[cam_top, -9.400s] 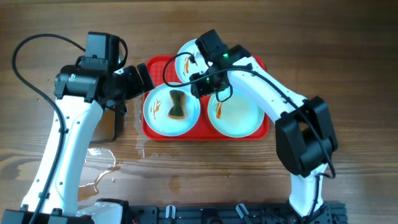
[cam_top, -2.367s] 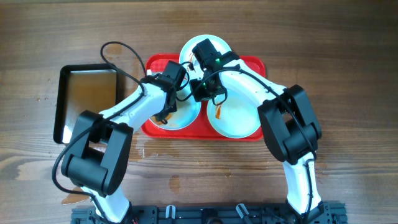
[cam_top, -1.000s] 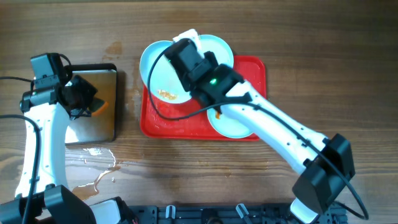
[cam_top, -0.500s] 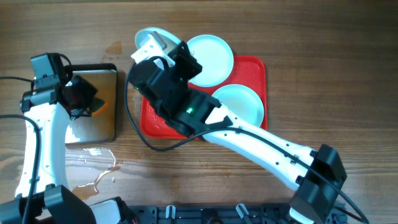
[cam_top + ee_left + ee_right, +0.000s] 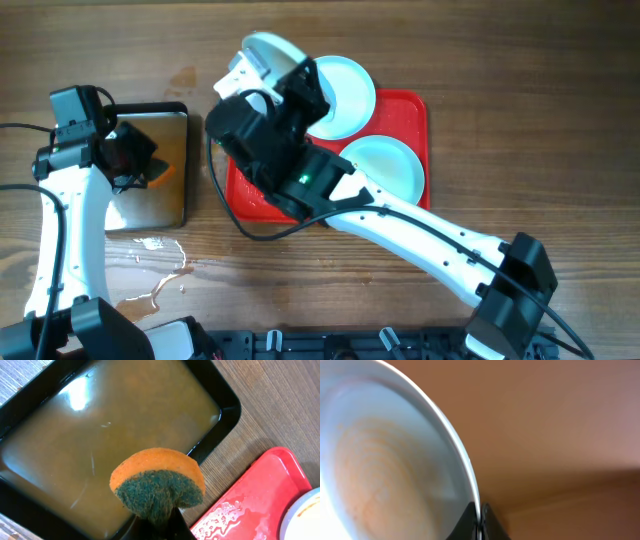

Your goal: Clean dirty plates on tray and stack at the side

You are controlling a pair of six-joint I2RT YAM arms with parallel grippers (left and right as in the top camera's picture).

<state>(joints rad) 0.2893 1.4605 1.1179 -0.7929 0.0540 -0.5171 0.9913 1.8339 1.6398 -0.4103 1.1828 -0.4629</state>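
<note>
1. Since half a second ago, the right arm (image 5: 400,225) has carried its round, shallow, pale blue-white plate (image 5: 268,50) slightly rightward. It is now above the wooden table (image 5: 520,60), beyond the tray's far-left corner. The left arm (image 5: 65,230) has not stirred.
2. The large red rectangular plastic tray (image 5: 414,112) lies mid-table. We see its wet left corner in the left wrist view, but the right arm hides much of that side from overhead.
3. The black-rimmed metal pan (image 5: 165,205), filled with murky water, sits left of the tray and apart from it.
4. Two matching plates remain on the tray. The far plate (image 5: 340,90) overhangs the back rim, and the near plate (image 5: 390,165) lies flat at the right end. Both look pale, though the arm covers part of each, so we cannot vouch for them.
5. The right gripper (image 5: 480,519) is clenched on the lifted plate's rim. The plate is tilted, and its well shows a faint orange film.
6. The left gripper (image 5: 156,525) is clamped on an hourglass-shaped orange sponge (image 5: 157,480) with a dark green scouring face, hanging above the pan.
7. We judge the task to be in its early-to-middle stretch. One plate is off the tray but not visibly spotless, nothing is stacked at the side yet, and two plates await handling.
</note>
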